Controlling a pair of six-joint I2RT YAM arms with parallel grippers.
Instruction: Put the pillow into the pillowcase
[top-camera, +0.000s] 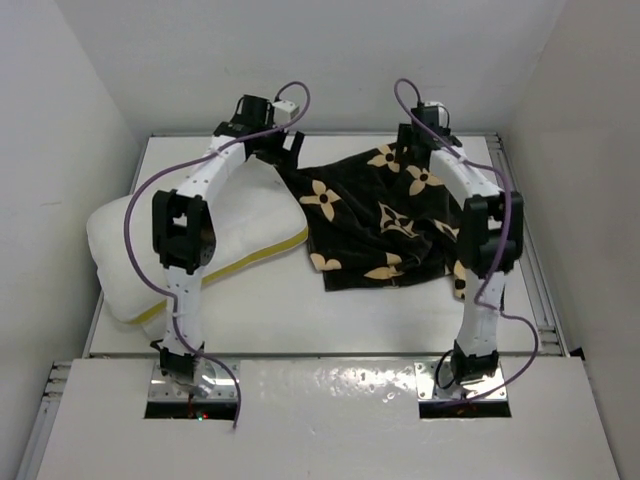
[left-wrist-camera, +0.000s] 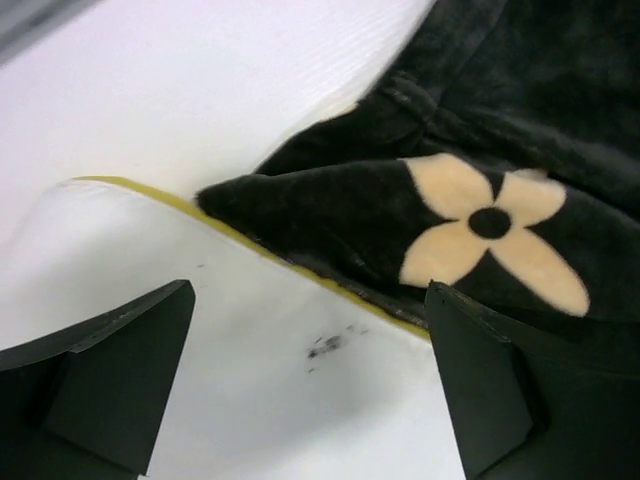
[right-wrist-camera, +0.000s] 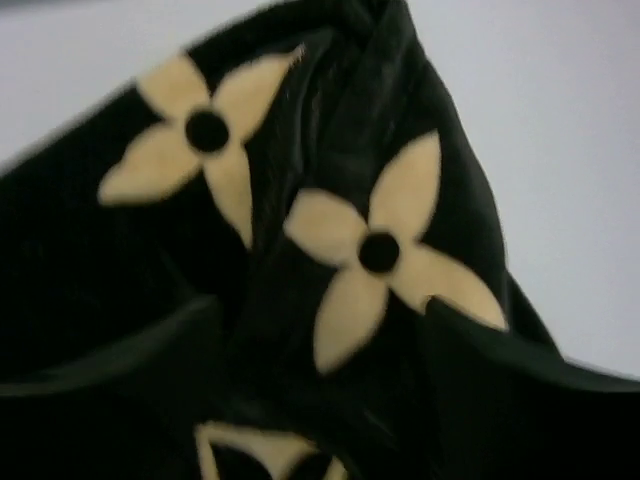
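Note:
The white pillow (top-camera: 115, 250) lies at the table's left, its yellow band (left-wrist-camera: 140, 196) showing along one edge. To its right the black flowered pillowcase (top-camera: 370, 215) lies crumpled, with one corner (left-wrist-camera: 300, 210) beside the pillow. My left gripper (top-camera: 280, 148) hovers at that far-left corner; in the left wrist view it (left-wrist-camera: 310, 375) is open, with only white surface between the fingers. My right gripper (top-camera: 415, 150) is over the pillowcase's far right corner. In the blurred right wrist view it (right-wrist-camera: 320, 330) stands open over the dark fabric (right-wrist-camera: 100, 280).
White walls close in the table (top-camera: 400, 320) on the left, back and right. A metal rail (top-camera: 540, 290) runs along the right edge. Both arm bases sit in a raised white shelf (top-camera: 320, 390) at the near edge.

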